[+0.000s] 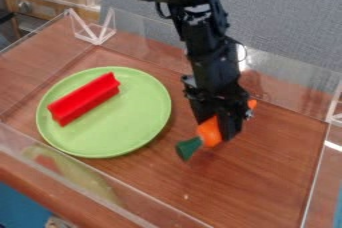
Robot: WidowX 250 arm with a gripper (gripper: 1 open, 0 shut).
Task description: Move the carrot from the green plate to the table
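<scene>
The orange carrot (206, 136) with its dark green stem end hangs tilted just right of the green plate (120, 122), its green tip low over or touching the table (254, 182); I cannot tell which. My gripper (214, 124) points steeply down and is shut on the carrot's orange upper part. The black arm rises from it toward the top of the view. The carrot is off the plate.
A red rectangular block (84, 96) lies on the left half of the plate. Low clear acrylic walls (287, 77) edge the tabletop. Bare wood stretches right of the gripper and in front of it.
</scene>
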